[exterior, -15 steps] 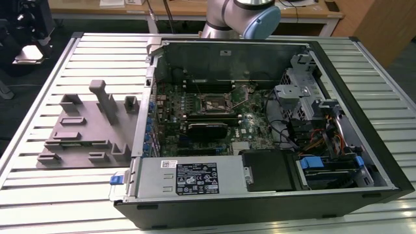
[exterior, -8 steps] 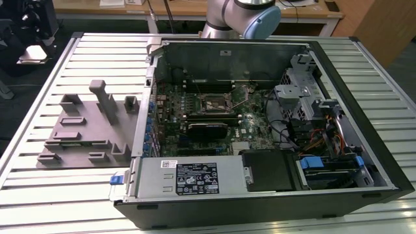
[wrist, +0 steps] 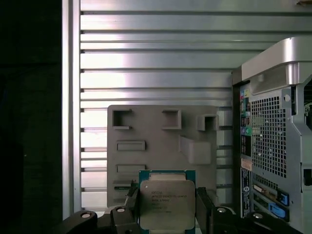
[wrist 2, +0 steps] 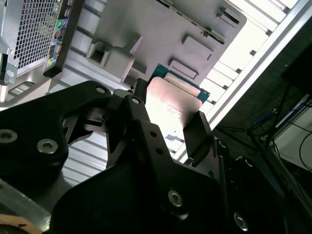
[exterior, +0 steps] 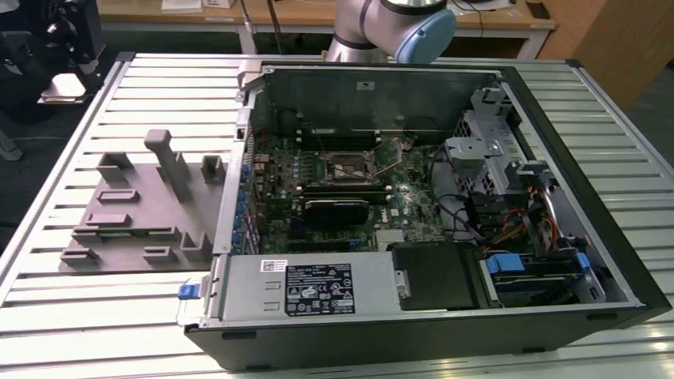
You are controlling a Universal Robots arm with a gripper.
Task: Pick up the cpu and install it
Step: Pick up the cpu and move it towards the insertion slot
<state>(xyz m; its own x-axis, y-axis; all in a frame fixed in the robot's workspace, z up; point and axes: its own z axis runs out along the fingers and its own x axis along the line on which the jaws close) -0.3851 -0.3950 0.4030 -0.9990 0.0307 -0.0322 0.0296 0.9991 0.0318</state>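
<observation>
Claw (wrist: 168,204) grips the cpu (wrist: 167,197) by two opposite edges, partly hiding its rim there.

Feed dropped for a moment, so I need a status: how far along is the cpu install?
Pickup looks done: the cpu sits clamped in the pincer, clear of the grey fixture tray in both wrist views. In hand: the chip is held aloft. Left: seating it; the motherboard socket in the exterior view looks open and unfilled.

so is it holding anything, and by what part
The gripper holds the cpu, pinched by two opposite side edges, with its metal top left uncovered.
</observation>
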